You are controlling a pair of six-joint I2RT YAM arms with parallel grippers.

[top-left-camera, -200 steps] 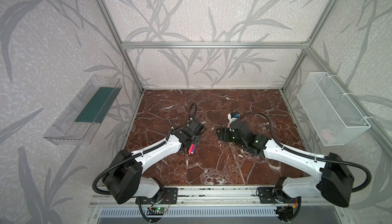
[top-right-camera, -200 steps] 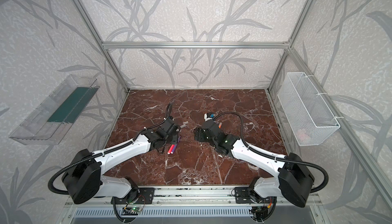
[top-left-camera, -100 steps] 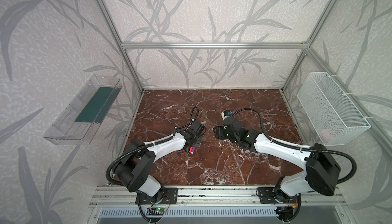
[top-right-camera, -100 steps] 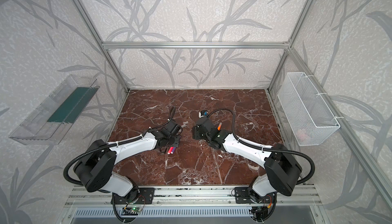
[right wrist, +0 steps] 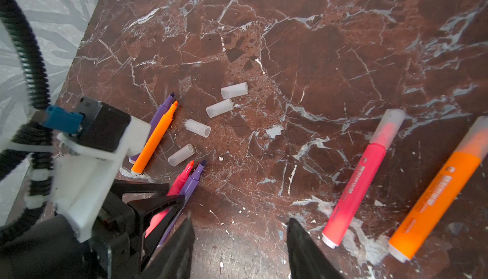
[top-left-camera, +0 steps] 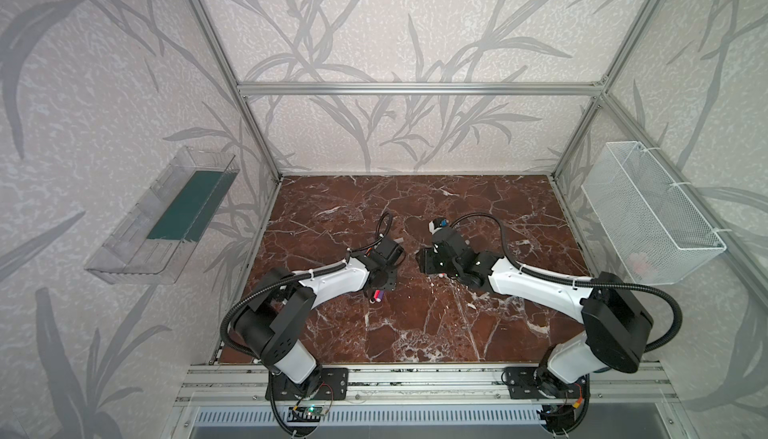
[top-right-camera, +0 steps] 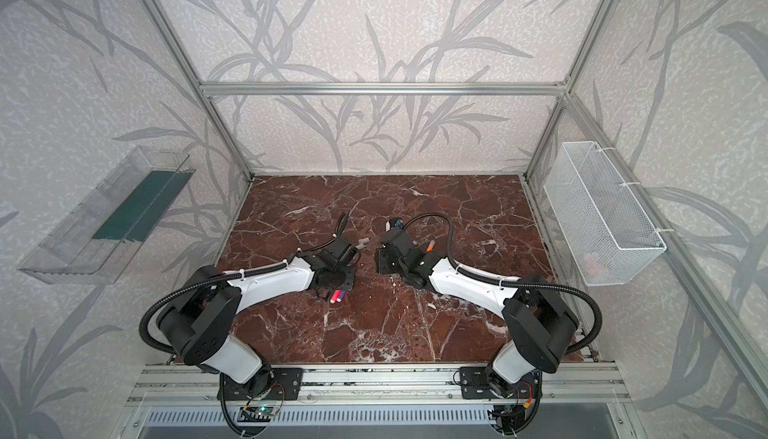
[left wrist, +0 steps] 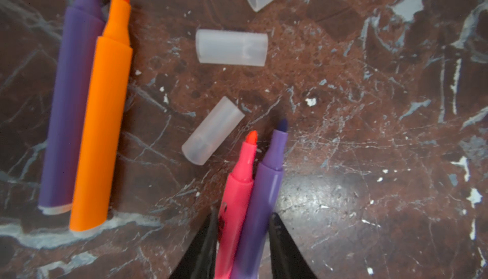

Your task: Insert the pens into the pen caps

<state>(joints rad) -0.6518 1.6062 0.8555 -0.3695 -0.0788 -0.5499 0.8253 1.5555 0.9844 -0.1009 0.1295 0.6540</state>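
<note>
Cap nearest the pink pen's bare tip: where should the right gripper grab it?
Probably mid-body of the cap, from straight above, closing across its width: it lies flat, a round tube with bare marble along both long sides, and the ends stay free.

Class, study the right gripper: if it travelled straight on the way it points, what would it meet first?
Probably bare marble: nothing lies between the open jaws of the right gripper or just ahead. Skimming the marble, it might reach the farthest cap first; depth is unclear.
</note>
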